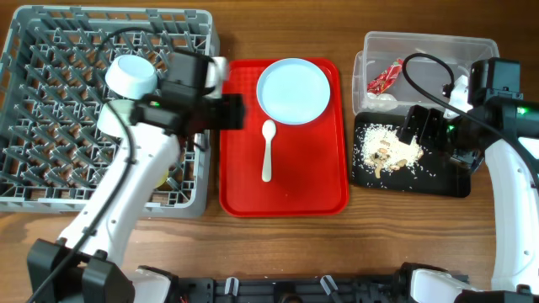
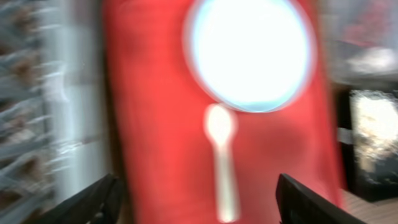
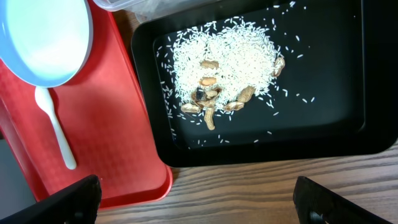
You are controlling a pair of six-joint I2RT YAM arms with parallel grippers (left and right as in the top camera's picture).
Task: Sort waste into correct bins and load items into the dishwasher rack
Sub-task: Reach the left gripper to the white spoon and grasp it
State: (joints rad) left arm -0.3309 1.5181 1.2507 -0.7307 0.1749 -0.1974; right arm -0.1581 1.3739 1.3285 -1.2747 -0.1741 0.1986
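Observation:
The round pale-blue plate (image 1: pixel 293 91) (image 2: pixel 249 53) (image 3: pixel 43 37) and the white spoon (image 1: pixel 268 150) (image 2: pixel 222 162) (image 3: pixel 53 124) lie on a red tray. My left gripper (image 1: pixel 234 111) (image 2: pixel 199 208) hovers open over that tray's left edge, beside the grey dishwasher rack (image 1: pixel 50 50), and holds nothing. A pale bowl (image 1: pixel 132 76) sits in the rack. The clear tub (image 1: pixel 438 46) holds the red wrapper (image 1: pixel 386 77) and a white scrap (image 1: pixel 383 99). Rice-like leftovers (image 1: pixel 387 151) (image 3: pixel 224 62) lie in the black tray (image 1: pixel 446 181) (image 3: pixel 348 124). My right gripper (image 1: pixel 425 133) (image 3: pixel 196 202) is open and empty above that tray.
The red tray (image 1: pixel 320 189) (image 3: pixel 112 124) sits between the rack and the black tray. Something yellow (image 1: pixel 160 178) shows in the rack under my left arm. The left wrist view is blurred. Bare wooden table (image 3: pixel 249 193) lies in front of the black tray.

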